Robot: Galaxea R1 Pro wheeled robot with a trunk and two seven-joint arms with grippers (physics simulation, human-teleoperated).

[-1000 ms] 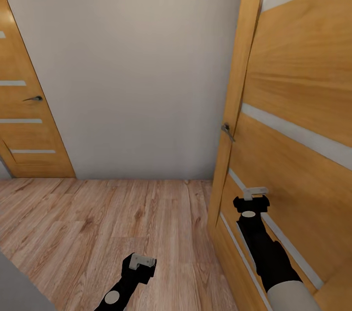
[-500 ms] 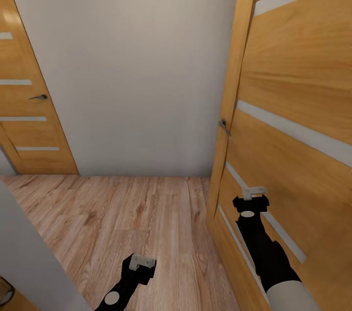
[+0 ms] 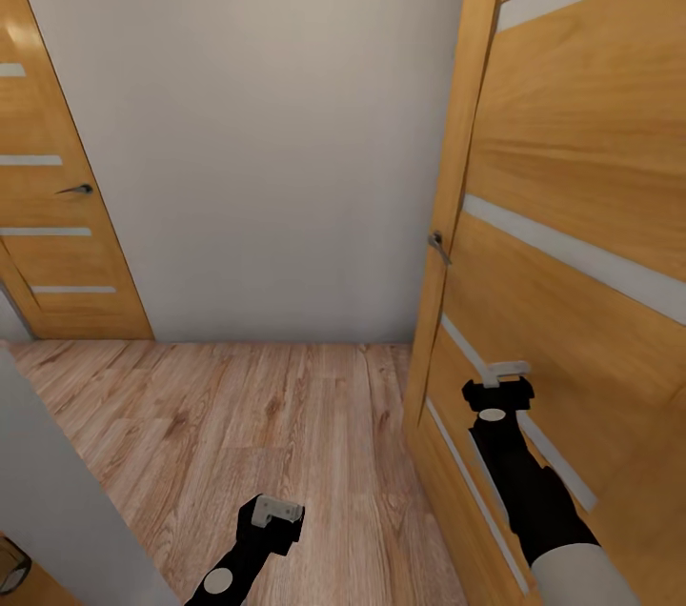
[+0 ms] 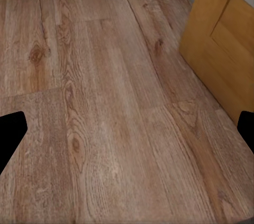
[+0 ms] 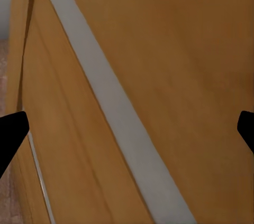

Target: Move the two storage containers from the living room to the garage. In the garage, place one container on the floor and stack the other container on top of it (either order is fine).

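Two grippers, both carrying nothing: the left gripper (image 3: 283,512) hangs low over the wood-plank floor (image 3: 238,434), and in its wrist view its fingertips (image 4: 11,129) sit at opposite edges with bare planks between, so it's spread wide. The right gripper (image 3: 503,373) is right up against the open door (image 3: 572,234) on our right; its wrist view has fingertips (image 5: 10,129) far apart with door panel and a pale inlay strip (image 5: 106,108) between them. Whether it actually touches the door we can't tell.

We can't see the storage containers from here, so we're in transit: plank floor, white wall (image 3: 276,130) ahead, a second closed door (image 3: 48,187) at far left. Our read: we're either still heading to the living room or passing through a doorway; nothing has been picked up.

To do this step well, as we judge it:
- Pull the right arm in or steer the base left. That arm is the tightest clearance, and the door handle (image 3: 438,247) is near its line.
- Watch the grey wall edge (image 3: 57,492) at lower left; the gap between it and the door is narrow, so we centre the base before rolling.
- Keep both arms tucked low and turn slowly.
- Hold the head angle so the floor ahead stays visible.
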